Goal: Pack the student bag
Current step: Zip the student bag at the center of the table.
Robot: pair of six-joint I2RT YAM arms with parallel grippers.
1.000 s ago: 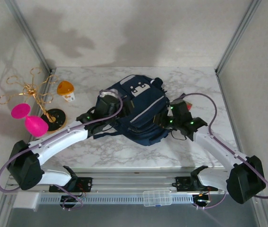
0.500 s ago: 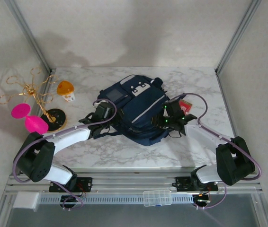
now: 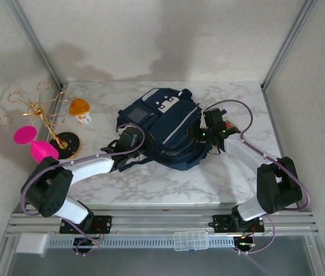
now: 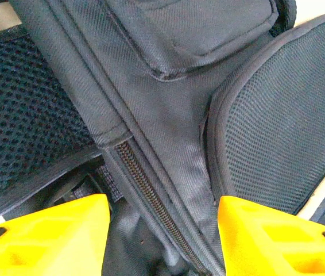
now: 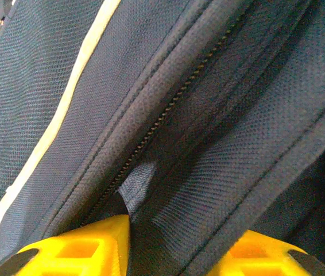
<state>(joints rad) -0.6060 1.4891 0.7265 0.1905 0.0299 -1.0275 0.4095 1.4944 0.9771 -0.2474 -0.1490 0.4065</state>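
As left gripper (image 4: 162, 238) closes (half open), bag (image 4: 168, 109) between

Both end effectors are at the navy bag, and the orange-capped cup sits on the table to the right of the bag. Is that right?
No. The orange-capped cup sits left of the student bag, near the gold stand, as the top external view shows. Both the left end effector and the right end effector are at the bag.
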